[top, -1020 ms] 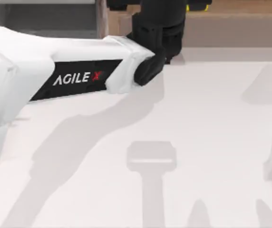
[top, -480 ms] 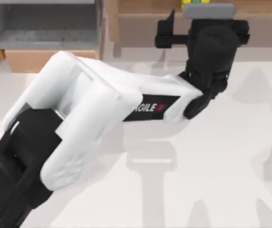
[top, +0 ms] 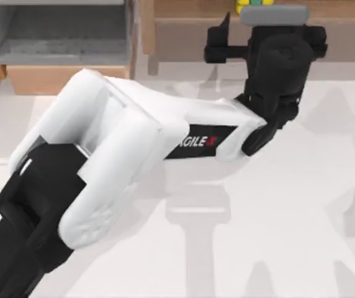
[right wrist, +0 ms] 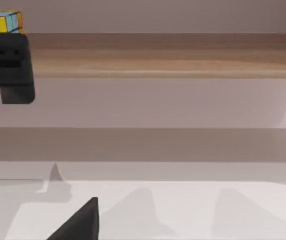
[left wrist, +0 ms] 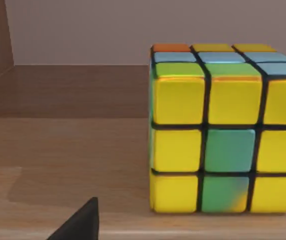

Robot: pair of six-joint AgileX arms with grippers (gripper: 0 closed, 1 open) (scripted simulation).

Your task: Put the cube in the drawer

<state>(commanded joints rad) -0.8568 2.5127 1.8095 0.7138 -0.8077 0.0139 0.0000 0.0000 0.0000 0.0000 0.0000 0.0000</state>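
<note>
Progress: early. The cube [left wrist: 225, 132] is seen standing on the long wooden shelf [top: 326, 28] at the far side of the table [top: 289, 248], right of centre; it is not yet lifted, not yet carried and not yet placed. All of the transfer is judged to remain: grasp, carry to the left, release inside.

Listed left to right in the top view:

- Drawer [top: 59, 77], one. Pulled open at the far left, grey inside exposed, wooden front panel toward the table. Nothing is seen lying in the visible part.
- Left arm, one. Stretched from the near left corner up to the shelf.
- Left gripper [top: 270, 15], one. Held at the shelf, right up against the cube; in the left wrist view the cube is seen just ahead, upright, yellow face toward the camera. Whether its fingers are spread or closed cannot be told.
- Cube, one.
- Shelf, one.
- Right gripper: a dark fingertip [right wrist: 78, 222] is noted over the table; finger state cannot be told.
</note>
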